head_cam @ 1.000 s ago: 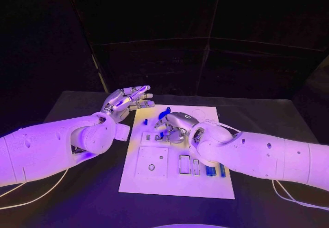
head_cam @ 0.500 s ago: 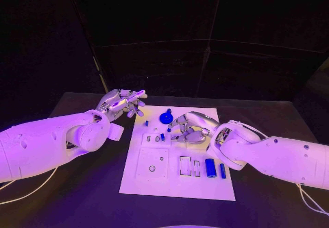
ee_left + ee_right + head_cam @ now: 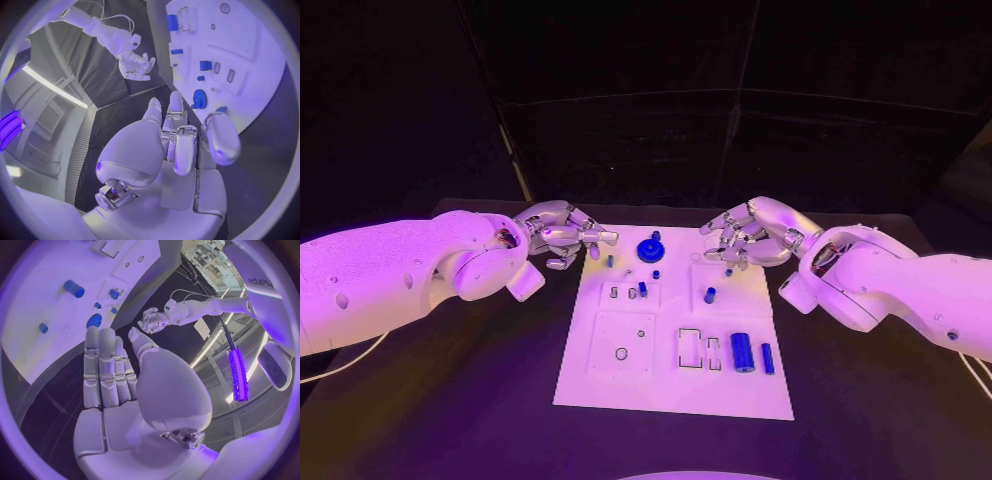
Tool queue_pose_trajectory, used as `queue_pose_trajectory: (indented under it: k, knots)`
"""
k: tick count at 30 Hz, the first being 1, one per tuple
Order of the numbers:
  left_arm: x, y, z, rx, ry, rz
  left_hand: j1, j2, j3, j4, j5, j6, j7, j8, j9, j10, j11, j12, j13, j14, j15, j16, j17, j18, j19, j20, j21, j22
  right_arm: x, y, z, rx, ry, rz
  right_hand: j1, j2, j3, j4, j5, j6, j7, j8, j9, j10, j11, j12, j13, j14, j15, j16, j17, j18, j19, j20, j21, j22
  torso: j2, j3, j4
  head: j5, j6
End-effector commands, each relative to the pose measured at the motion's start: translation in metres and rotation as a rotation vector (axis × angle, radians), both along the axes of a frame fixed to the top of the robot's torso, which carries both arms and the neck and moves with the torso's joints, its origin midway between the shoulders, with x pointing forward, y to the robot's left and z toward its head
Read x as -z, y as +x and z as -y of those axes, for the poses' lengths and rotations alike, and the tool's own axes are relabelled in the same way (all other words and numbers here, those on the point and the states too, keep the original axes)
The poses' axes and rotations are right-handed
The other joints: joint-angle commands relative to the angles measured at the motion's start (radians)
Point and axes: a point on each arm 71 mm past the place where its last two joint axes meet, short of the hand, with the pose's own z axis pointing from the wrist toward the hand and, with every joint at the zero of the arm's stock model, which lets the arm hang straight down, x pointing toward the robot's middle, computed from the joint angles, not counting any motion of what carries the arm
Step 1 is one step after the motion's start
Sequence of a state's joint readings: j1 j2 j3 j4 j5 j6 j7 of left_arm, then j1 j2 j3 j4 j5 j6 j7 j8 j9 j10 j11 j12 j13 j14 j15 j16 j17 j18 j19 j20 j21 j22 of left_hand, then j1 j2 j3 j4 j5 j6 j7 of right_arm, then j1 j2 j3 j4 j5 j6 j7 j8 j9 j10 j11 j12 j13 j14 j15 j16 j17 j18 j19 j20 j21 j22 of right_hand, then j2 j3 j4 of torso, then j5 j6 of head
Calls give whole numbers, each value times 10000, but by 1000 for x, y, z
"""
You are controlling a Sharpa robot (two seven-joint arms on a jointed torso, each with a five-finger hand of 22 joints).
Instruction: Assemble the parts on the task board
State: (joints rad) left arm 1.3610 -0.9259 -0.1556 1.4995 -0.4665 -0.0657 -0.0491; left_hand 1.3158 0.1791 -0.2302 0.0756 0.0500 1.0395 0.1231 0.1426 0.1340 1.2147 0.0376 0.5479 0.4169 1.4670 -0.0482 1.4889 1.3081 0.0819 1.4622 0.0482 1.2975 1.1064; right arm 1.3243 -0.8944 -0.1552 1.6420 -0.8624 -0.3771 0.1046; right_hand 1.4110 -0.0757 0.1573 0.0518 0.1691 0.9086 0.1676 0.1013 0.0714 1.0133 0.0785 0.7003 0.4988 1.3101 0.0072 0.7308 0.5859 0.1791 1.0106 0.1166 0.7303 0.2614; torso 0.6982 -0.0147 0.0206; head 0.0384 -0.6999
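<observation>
Both hands are held off the task board (image 3: 672, 390) holding nothing: left hand (image 3: 563, 236) curled, right hand (image 3: 750, 232) loosely spread. The small blue part (image 3: 710, 295) lies just inward of the left hand, the nearer one.

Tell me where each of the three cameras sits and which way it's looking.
Head view: on the robot's head, looking down at the board; both arms, left hand, right hand.
Left wrist view: behind the left hand, facing the board; also the right hand.
Right wrist view: behind the right hand, facing the board.
All share the round blue part.
</observation>
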Motion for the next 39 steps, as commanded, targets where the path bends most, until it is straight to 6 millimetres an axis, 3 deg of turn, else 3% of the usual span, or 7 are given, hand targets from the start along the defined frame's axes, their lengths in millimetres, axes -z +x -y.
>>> queue_pose_trajectory:
  k: [1, 5, 7, 10, 15, 22, 39]
  knots:
    - [7, -2, 1, 661, 2669, -560, -94, 40, -84, -32, -27, -20, -21, 59, 78, -73, 1, 227, 182, 772, 71, 234, 1676, -289, 591, 35, 801, 1301, -3, 4, 5, -13, 1171, -961, 31, 10, 160, 73, -60, 352, -89, 68, 24, 177, -13, -1226, -889, -339, 11, -886, -224, 12, -354, 96, -548, -287, -68, 50, -2, 14, -16]
    - [8, 1, 7, 745, 3769, -597, -798, -166, -542, 371, -17, 265, -190, 387, 312, 276, -181, 1121, 789, 1032, -42, 807, 2607, -311, 564, 7, 997, 1560, -6, 10, 12, 47, 1490, -1106, 58, -84, 443, 207, -75, 632, 8, -38, -18, 996, 51, -3086, -2352, -1162, 227, -2706, -936, -38, -1123, 484, -1661, -866, -98, 74, 14, 8, -44]
    - [10, 2, 12, 795, 4429, -627, -1172, -140, -764, 656, -26, 439, -351, 688, 522, 892, -278, 3199, 2895, 1038, -164, 819, 2627, -304, 528, -68, 1052, 1616, -7, 14, 15, 117, 1589, -1103, 41, -269, 538, 237, -85, 764, 46, -164, -34, 1496, 110, -4033, -3079, -1048, 344, -3605, -1339, 49, -1087, 670, -2147, -1147, -88, 66, 0, 22, -42]
    - [11, 5, 21, 819, 5223, -664, -1561, -37, -970, 1008, -19, 714, -522, 1191, 892, 1482, -416, 5495, 5433, 1038, -239, 819, 2627, -363, 570, -152, 1294, 2007, -9, 18, 17, 222, 1643, -1031, 35, -259, 628, 258, -62, 892, 64, -266, -31, 1932, 167, -4578, -3499, -712, 354, -4130, -1518, 52, -854, 669, -2436, -1324, -84, 55, -7, 38, -48]
    - [9, 10, 36, 954, 6000, -405, -1922, -66, -1285, 1378, -11, 621, -695, 2028, 1687, 1699, -561, 7072, 7189, 1038, -365, 819, 2627, -396, 579, -275, 1456, 2254, -10, 21, 17, 295, 1564, -858, 8, -303, 615, 261, -62, 934, 111, -305, -33, 2038, 200, -4775, -3631, -588, 362, -4312, -1552, 55, -753, 647, -2552, -1393, -78, 64, -4, 59, -53]
    - [4, 18, 58, 1316, 6788, -72, -2187, -47, -1529, 1669, -15, -16, -739, 2981, 2812, 1757, -639, 7760, 7996, 1038, -407, 819, 2627, -415, 575, -338, 1551, 2409, -11, 23, 15, 355, 1472, -715, -4, -329, 600, 261, -55, 877, 145, -348, -43, 2045, 239, -4914, -3713, -568, 402, -4450, -1575, 52, -722, 636, -2655, -1450, -78, 58, -10, 48, -89]
    - [8, 27, 91, 2421, 7931, -105, -2191, -2, -1606, 1717, -26, -670, -684, 3485, 3597, 1533, -561, 7716, 7958, 1038, -352, 819, 2627, -406, 526, -286, 1536, 2393, -13, 26, 10, 483, 1383, -307, -23, -395, 552, 253, 248, 787, 207, -360, -48, 1989, 317, -5146, -3842, -647, 485, -4614, -1630, 41, -717, 650, -2897, -1576, -71, 45, -5, 21, -229]
